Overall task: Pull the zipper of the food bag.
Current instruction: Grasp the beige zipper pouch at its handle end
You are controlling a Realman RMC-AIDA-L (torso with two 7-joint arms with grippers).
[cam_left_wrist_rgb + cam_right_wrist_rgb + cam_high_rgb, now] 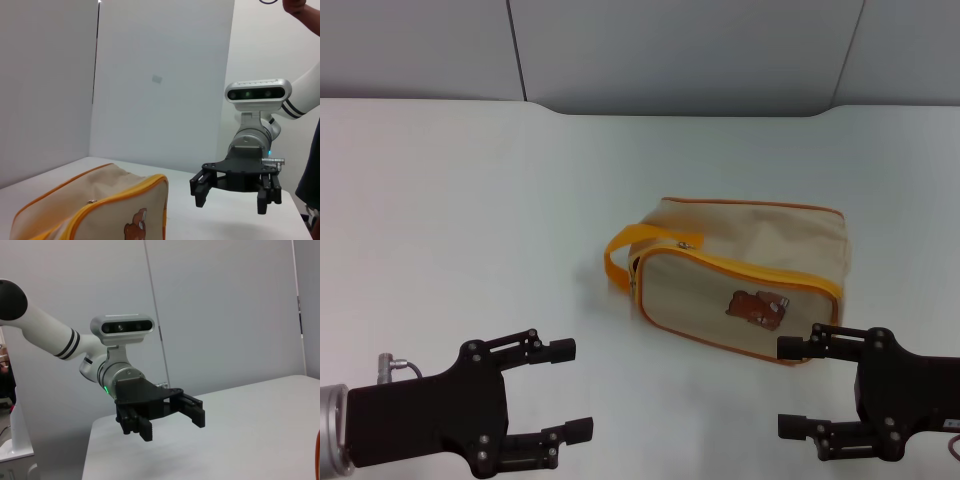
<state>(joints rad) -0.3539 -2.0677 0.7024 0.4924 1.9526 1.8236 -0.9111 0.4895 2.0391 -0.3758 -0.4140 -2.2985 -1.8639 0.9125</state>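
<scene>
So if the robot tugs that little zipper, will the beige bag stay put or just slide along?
The food bag looks like soft canvas lying free on a smooth white table, so it would probably slide. Its sides may buckle. Both the left gripper and right gripper hover open, not touching it; the zipper is tiny.

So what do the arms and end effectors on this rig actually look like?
Both arms are glossy white with black bands at the joints and end in a silver wrist cylinder. A silver camera bar with dark lenses sits on each wrist. The left end effector and the right end effector are matte black, with two blocky, angular fingers on bolted plates. A small silver connector sticks out beside each wrist.
</scene>
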